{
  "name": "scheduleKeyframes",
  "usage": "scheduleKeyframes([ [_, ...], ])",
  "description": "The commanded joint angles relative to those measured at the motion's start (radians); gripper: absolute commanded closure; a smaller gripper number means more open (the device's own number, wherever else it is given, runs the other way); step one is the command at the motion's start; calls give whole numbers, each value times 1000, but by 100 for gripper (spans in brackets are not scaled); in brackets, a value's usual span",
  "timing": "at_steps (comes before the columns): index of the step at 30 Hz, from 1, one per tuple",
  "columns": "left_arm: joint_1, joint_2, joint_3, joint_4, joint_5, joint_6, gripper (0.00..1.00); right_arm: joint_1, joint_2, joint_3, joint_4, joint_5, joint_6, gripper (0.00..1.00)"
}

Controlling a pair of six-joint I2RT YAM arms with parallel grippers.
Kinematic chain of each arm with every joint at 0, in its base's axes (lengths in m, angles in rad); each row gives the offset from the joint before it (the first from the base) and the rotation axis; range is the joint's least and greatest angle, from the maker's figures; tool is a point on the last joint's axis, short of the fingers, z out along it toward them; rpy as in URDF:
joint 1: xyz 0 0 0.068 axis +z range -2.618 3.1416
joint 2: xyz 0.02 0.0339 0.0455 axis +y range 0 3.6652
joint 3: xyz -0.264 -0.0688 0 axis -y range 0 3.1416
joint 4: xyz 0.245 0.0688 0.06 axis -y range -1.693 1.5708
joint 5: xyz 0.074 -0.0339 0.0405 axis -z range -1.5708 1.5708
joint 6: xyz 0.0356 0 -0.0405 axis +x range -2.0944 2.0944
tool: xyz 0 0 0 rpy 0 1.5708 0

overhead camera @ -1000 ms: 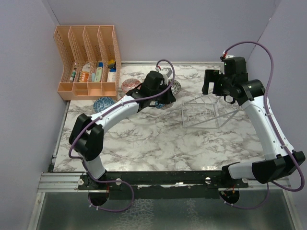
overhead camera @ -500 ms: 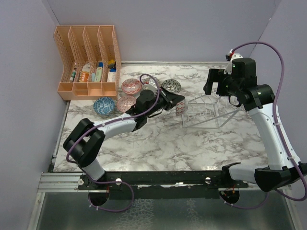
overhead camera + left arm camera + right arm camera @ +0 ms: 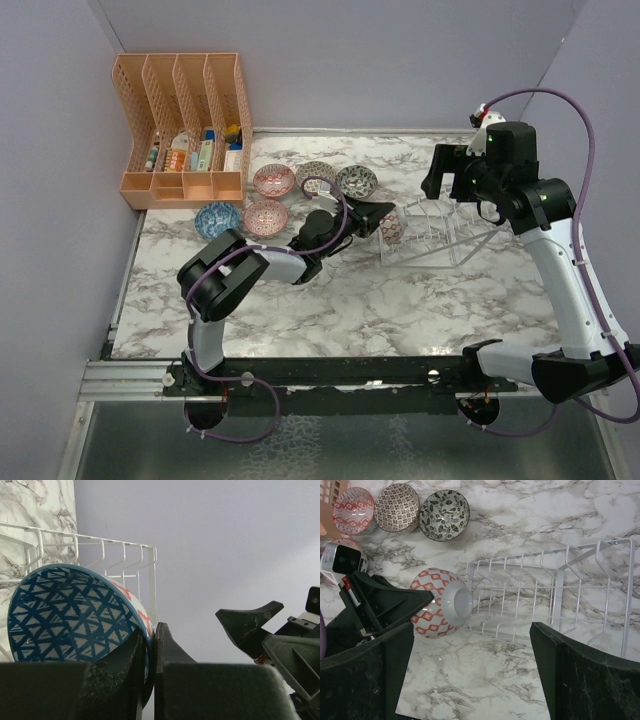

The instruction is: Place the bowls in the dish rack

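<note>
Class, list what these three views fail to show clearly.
Top view: held bowl partly hidden behind left pincer.
Left wrist view: bowl's lower rim covered by fingers; contact with dish rack unclear.
Top view: orange organizer contents too small to identify.

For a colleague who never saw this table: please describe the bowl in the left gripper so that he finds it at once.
Find the dish rack on the marble table, right of centre. At its left end the left gripper pinches one bowl, tipped on edge. Unlike the other bowls, sitting upright, it shows red diamonds outside and blue triangles inside.
</note>
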Motion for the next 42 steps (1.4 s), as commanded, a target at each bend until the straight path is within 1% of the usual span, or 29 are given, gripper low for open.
scheduleKeyframes([
  [1,-11,49,24,256,-67,-93,100,-4,-22,13,14,-31,6,0],
  [7,-23,127,33,348,-92,-162,100,-4,-17,3,14,-28,5,0],
  [11,-26,150,32,381,-98,-170,100,-4,-9,9,13,-27,4,0],
  [17,-29,235,65,503,-96,-202,100,-4,-6,6,13,-27,3,0],
  [23,-32,282,76,567,-82,-205,100,-4,-3,7,9,-18,0,0],
  [36,-36,398,146,656,-73,-246,100,-4,11,4,10,-18,-5,0],
  [42,-35,437,171,657,-39,-257,100,-4,20,2,12,-19,-7,0],
])
